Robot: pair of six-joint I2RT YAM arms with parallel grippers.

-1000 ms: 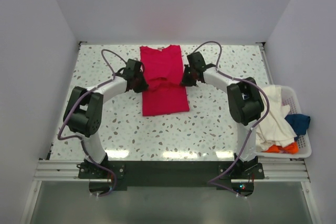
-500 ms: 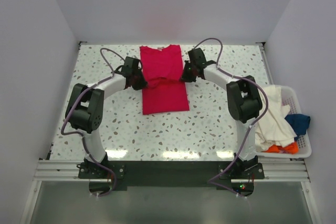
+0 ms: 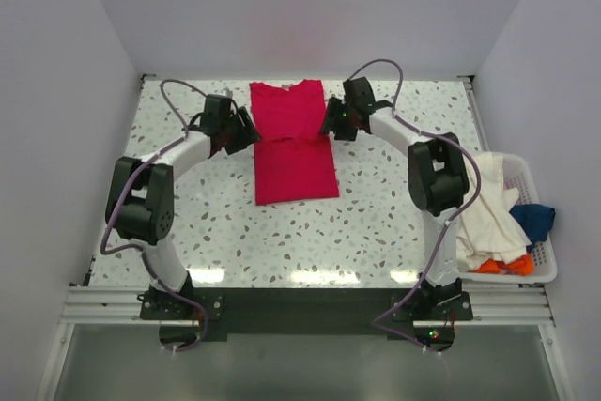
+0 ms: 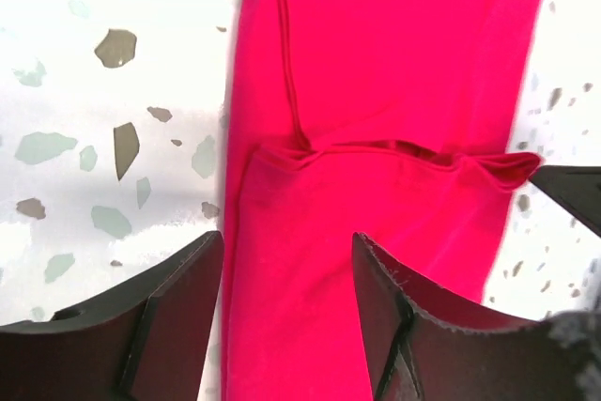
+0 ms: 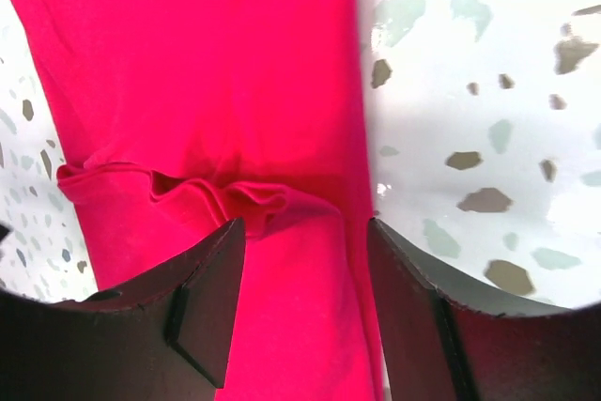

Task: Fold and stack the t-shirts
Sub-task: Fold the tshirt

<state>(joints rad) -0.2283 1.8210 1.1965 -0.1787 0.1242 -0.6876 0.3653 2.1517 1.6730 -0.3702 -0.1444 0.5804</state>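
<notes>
Both grippers have shifted back toward the far wall and opened, dropping the fold they pinched a second ago. Left gripper [image 3: 241, 129] sits at the left edge of the red shirt [image 3: 293, 152], jaws apart, nothing clamped. In the left wrist view the jaws straddle that edge, cloth under the gap and speckled table [image 3: 376, 223] to the left; can't tell if they touch the cloth. Red shirt lies flat at the table's middle, toward the back, long way running near to far, neckline at the far end. A crosswise folded edge runs over its middle between the two grippers, slightly rumpled, puckered at its right end. Right gripper [image 3: 331, 122] sits at the shirt's right edge, jaws apart too, holding nothing. In the right wrist view the gap is over the shirt's edge with bare table to the right. Far right, off the table's edge, the basket [image 3: 543, 265] holds a white shirt [image 3: 488, 218] heaped up, a blue shirt [image 3: 535, 220] beside it and an orange shirt [image 3: 502, 266] poking out at the near side.
</notes>
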